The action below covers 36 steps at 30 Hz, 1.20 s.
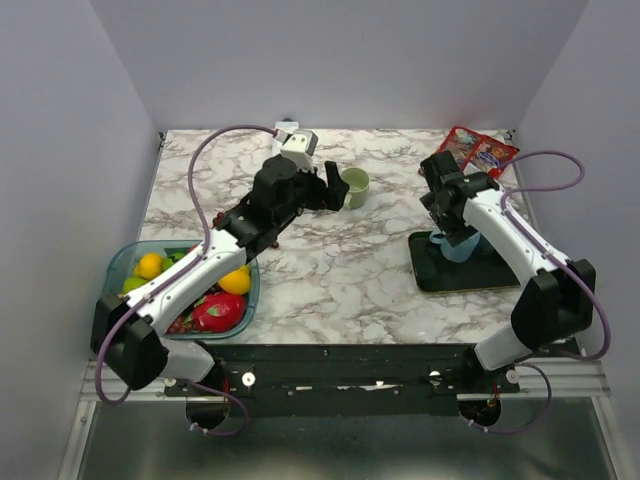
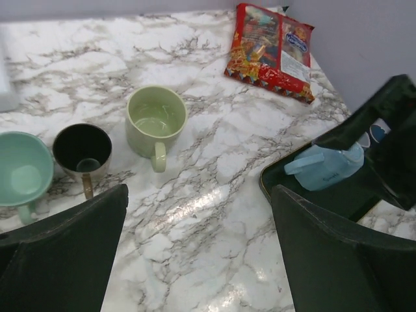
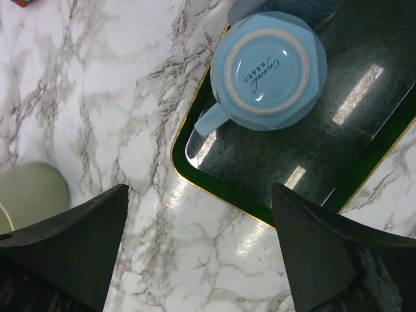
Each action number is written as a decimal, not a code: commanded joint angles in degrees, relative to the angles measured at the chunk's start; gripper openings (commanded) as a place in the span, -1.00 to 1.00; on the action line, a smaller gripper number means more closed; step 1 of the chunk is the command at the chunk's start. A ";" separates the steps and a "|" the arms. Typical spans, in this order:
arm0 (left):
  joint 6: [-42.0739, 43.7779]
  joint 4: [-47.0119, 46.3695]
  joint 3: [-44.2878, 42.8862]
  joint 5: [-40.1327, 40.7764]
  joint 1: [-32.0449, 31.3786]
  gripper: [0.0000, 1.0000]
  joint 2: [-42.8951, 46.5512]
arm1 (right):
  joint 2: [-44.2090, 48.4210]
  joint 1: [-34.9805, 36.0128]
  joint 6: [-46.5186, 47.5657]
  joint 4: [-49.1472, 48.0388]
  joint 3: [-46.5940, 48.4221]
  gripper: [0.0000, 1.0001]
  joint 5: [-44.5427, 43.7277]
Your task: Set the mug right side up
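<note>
Altogether, one inverted blue mug (image 3: 268, 68), four upright mugs (image 2: 156, 120).

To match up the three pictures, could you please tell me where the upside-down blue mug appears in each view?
Top external: the blue mug is right of centre, on the dark tray.
Left wrist: the mug is at the right, on the tray.
Right wrist: the mug is at the top, right of centre, base up on the tray.
Shared landmark: the dark tray beneath it, in all three views.

Green mug (image 1: 354, 187), snack pkt (image 1: 480, 151), fruit bin (image 1: 255, 290)
</note>
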State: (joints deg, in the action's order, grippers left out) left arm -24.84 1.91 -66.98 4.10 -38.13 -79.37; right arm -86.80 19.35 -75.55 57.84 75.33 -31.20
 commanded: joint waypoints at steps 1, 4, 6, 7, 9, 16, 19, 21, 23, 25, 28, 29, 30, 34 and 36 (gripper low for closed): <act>8.84 6.70 1.94 -1.11 0.78 0.98 10.02 | -8.88 -0.81 -13.63 10.26 6.65 0.91 1.66; 9.72 7.31 3.52 -2.69 1.92 0.98 13.62 | -13.55 -1.42 -20.57 16.14 10.09 0.89 3.59; 10.34 7.40 4.40 -4.01 2.36 0.98 15.03 | -17.59 -1.51 -24.28 21.75 13.51 0.88 3.60; 11.03 7.23 4.75 -4.01 2.44 0.98 15.30 | -18.65 -1.51 -28.21 23.44 14.31 0.88 3.52; 11.30 7.23 5.19 -4.10 2.62 0.98 15.56 | -20.33 -1.51 -30.44 25.03 14.85 0.87 3.60; 10.34 6.79 5.54 -7.34 3.32 0.98 14.42 | -22.79 -2.65 -35.28 25.56 13.53 0.80 2.20; 9.90 6.44 5.81 -7.88 3.59 0.98 14.07 | -23.85 -3.97 -35.37 26.00 13.62 0.80 1.41; 9.55 6.44 5.90 -8.14 3.76 0.98 13.90 | -24.37 -4.76 -35.28 26.00 13.62 0.79 1.14; 9.29 6.17 5.98 -8.66 3.94 0.98 13.63 | -25.34 -5.81 -35.28 26.27 13.62 0.78 1.49; 9.02 6.26 5.98 -9.02 4.29 0.98 13.45 | -25.78 -6.43 -34.67 26.09 13.62 0.76 2.11; 8.76 5.91 6.16 -9.37 4.82 0.98 13.28 | -26.05 -6.70 -34.67 26.18 13.53 0.74 1.93; 8.76 6.00 6.25 -9.46 4.82 0.98 13.37 | -25.96 -6.70 -34.67 26.09 13.27 0.71 2.11; 8.67 5.91 6.25 -9.63 4.91 0.98 13.11 | -25.87 -6.70 -34.67 26.00 13.09 0.69 2.11; 8.40 6.08 6.16 -10.16 5.17 0.98 13.02 | -25.26 -6.70 -33.53 25.39 11.51 0.64 2.81; 8.76 6.52 5.81 -9.81 5.17 0.98 13.19 | -24.47 -6.70 -32.91 24.95 9.76 0.57 3.16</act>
State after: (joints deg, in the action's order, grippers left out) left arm -15.94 8.73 -61.23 -4.19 -33.21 -66.02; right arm -111.92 12.67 -108.01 75.00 87.79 -27.44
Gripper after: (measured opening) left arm 0.988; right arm 0.812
